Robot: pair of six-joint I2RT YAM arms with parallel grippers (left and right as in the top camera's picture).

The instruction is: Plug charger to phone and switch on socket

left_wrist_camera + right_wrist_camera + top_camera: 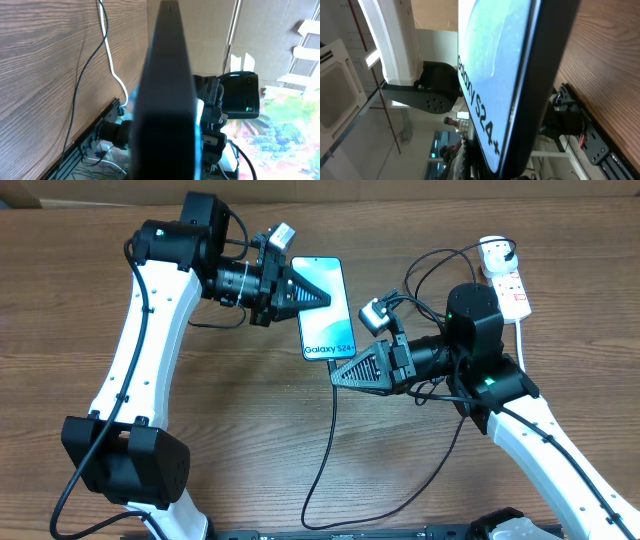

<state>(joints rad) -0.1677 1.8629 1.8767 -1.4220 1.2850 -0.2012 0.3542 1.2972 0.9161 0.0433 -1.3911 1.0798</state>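
The phone (325,320) is lifted off the table, its light blue screen facing up with "Galaxy S24" at the near end. My left gripper (322,298) is shut on its left edge. The left wrist view shows the phone's dark edge (167,100), close up. My right gripper (338,377) is shut on the plug end of the charger, right at the phone's near end. The thin black charger cable (322,460) trails from it toward the front edge. In the right wrist view the phone (495,75) fills the middle of the frame and the plug tip is hidden. The white socket (508,283) lies at the far right.
A white cord (522,340) and black leads (440,265) run from the power strip toward the right arm. A white cord (107,55) and a thin black cable (75,110) cross the wooden tabletop (250,410). Cardboard stands behind the table.
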